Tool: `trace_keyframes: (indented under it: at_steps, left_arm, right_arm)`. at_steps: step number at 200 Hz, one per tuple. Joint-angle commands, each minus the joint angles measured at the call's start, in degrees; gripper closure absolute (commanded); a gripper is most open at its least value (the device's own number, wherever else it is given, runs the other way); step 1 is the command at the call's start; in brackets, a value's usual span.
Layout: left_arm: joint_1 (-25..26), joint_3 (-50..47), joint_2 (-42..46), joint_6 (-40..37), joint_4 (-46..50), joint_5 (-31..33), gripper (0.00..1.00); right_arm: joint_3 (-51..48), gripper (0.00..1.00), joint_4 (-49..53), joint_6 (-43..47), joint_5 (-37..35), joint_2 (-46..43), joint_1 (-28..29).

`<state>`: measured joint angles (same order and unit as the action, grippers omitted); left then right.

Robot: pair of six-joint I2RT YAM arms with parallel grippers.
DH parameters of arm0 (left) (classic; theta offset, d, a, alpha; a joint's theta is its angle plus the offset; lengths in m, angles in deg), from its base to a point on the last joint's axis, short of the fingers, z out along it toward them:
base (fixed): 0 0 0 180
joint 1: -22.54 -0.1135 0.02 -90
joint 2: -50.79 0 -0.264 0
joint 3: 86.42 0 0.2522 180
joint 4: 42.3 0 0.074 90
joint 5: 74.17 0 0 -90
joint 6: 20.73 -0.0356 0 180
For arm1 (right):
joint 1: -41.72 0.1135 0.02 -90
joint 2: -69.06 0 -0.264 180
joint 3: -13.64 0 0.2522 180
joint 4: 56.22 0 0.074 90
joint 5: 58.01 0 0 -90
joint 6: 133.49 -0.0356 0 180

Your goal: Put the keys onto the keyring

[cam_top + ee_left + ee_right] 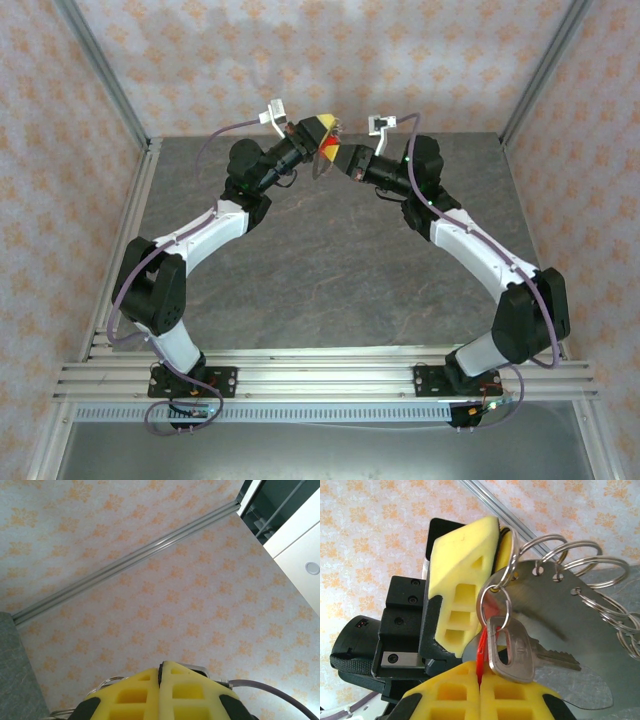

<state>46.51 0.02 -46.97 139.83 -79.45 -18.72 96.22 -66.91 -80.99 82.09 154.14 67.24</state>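
Upper centre of the overhead view, the left gripper (318, 126) and right gripper (338, 155) meet tip to tip over the far part of the grey table (330, 270). Its broad surface spreads below and between the two bent arms, out to the aluminium rails (320, 368) at its edges. From the right wrist, that claw's yellow fingers (450, 695) sit pressed together at the bottom of the frame, pinching a thin red piece (481, 650) seen edge-on in the seam. Just above, centre left, the left claw's fingers are closed on one end of a flat metal plate (560, 615), which runs out to the lower right. Holes along the plate's upper edge carry several spare rings (580, 544) that fan toward the upper right. A split ring (479, 605) hangs at the clamped end, touching the left finger. A silver key (512, 652) dangles from it against the plate, just beside the red piece. From the left wrist, its fingers show together at bottom centre, with patterned wall (150, 580) beyond.
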Motion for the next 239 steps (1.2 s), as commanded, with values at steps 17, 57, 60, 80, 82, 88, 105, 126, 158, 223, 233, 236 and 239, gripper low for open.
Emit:
trace_keyframes:
  at_steps: [17, 57, 60, 80, 82, 88, 105, 126, 158, 223, 233, 236, 239]
  left_arm:
    - [1.35, 0.04, 0.55, 0.54, -4.2, -1.93, 1.0]
    - [1.39, 0.0, 0.53, 0.45, -4.01, -1.67, 1.0]
    - [1.43, -0.05, 0.5, 0.45, -3.99, -1.6, 1.0]
    - [1.42, -0.13, 0.63, 0.45, -3.93, -1.43, 1.0]
    - [1.37, -0.12, 0.63, 0.45, -3.88, -1.41, 1.0]
    - [1.43, -0.14, 0.66, 0.38, -3.77, -1.4, 1.0]
    - [1.43, -0.15, 0.8, 0.19, -3.5, -1.4, 1.0]
    - [1.43, -0.25, 0.83, 0.1, -3.3, -1.31, 1.0]
    - [1.43, -0.26, 0.88, 0.1, -3.4, -1.23, 1.0]
    - [1.41, -0.15, 0.91, 0.16, -3.49, -0.97, 1.0]
    - [1.43, -0.16, 0.86, 0.19, -3.47, -0.96, 1.0]
    - [1.39, -0.11, 0.94, 0.19, -3.49, -1.0, 1.0]
    - [1.42, -0.13, 0.98, 0.19, -3.49, -0.99, 1.0]
  right_arm:
    - [5.46, 1.0, 6.28, 4.45, 4.82, 2.2, 3.23]
    - [6.85, 1.0, 14.01, 9.91, 3.95, 1.98, 3.93]
    - [6.86, 1.0, 14.24, 10.07, 3.96, 1.94, 3.95]
    - [6.84, 1.0, 16.54, 11.59, 3.87, 1.46, 4.02]
    - [6.85, 1.0, 16.76, 11.68, 3.82, 1.35, 4.01]
    - [6.84, 1.0, 17.72, 12.36, 3.58, 1.1, 3.94]
    - [6.51, 1.0, 19.71, 13.73, 2.4, 0.1, 3.94]
    - [5.44, 0.95, 20.27, 13.99, 0.82, -1.36, 3.5]
    - [2.9, 0.77, 19.03, 13.08, -0.16, -3.41, 2.53]
    - [-2.67, 0.57, 20.64, 14.25, 0.84, -11.31, 0.52]
    - [-3.77, 0.57, 21.55, 14.86, 1.11, -13.33, -0.23]
    - [-4.12, 0.57, 21.8, 14.98, 1.13, -13.96, -0.47]
    - [-4.41, 0.57, 22.01, 15.04, 1.13, -14.58, -0.8]
